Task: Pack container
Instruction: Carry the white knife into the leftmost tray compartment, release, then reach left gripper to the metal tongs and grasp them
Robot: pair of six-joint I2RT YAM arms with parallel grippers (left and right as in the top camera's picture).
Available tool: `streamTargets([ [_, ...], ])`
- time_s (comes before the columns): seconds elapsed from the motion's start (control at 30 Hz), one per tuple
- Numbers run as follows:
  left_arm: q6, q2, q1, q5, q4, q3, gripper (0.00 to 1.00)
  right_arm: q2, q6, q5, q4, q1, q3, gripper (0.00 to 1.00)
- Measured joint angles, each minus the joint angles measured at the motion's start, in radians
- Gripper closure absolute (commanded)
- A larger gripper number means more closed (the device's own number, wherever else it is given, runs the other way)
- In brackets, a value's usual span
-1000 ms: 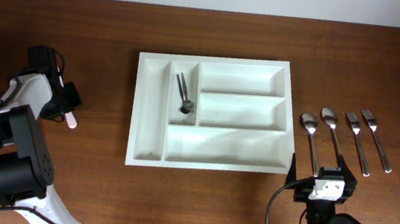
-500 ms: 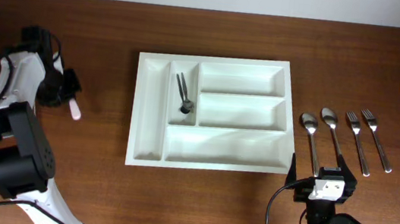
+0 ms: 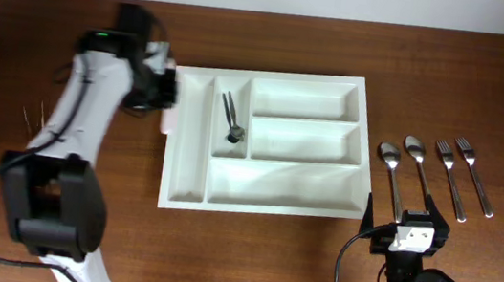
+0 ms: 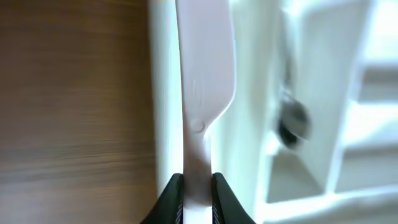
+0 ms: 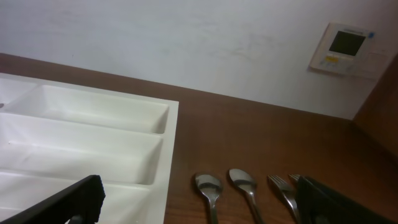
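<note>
The white five-compartment container point(image 3: 275, 74) lies mid-table. A small dark utensil point(image 3: 231, 119) lies in its second narrow upright compartment and also shows blurred in the left wrist view point(image 4: 291, 118). My left gripper point(image 3: 164, 92) is shut on a white plastic utensil point(image 3: 169, 121) and holds it over the container's left rim. In the left wrist view the jaws point(image 4: 198, 193) clamp its handle, and the flat blade point(image 4: 204, 68) points ahead along the rim point(image 4: 163, 93). My right gripper point(image 3: 409, 233) is open and empty, near the table's front edge.
Two metal spoons point(image 3: 389, 163) point(image 3: 416, 153) and two metal forks point(image 3: 449, 165) point(image 3: 472, 168) lie in a row right of the container. They also show in the right wrist view, spoons point(image 5: 209, 186) and a fork point(image 5: 283, 190). A wall panel point(image 5: 347, 46) is behind.
My left arm has swung from the table's far left to the container's left rim, carrying the white utensil. The right arm has not moved.
</note>
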Motion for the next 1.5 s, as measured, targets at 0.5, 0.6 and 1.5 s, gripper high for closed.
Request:
streamTargets([
  [0.5,-0.092,0.006,-0.182,-0.106,0.003,0.000,0.98,0.000,0.000,0.000,0.000,0.000,0.000,0.01],
  [0.6,-0.107,0.028,-0.182,-0.127,0.006,0.000,0.97,0.000,0.000,0.000,0.000,0.000,0.000,0.01],
  [1.5,-0.103,-0.123,0.064,-0.363,-0.264,0.095,0.55,0.000,0.000,0.000,0.000,0.000,0.000,0.01],
])
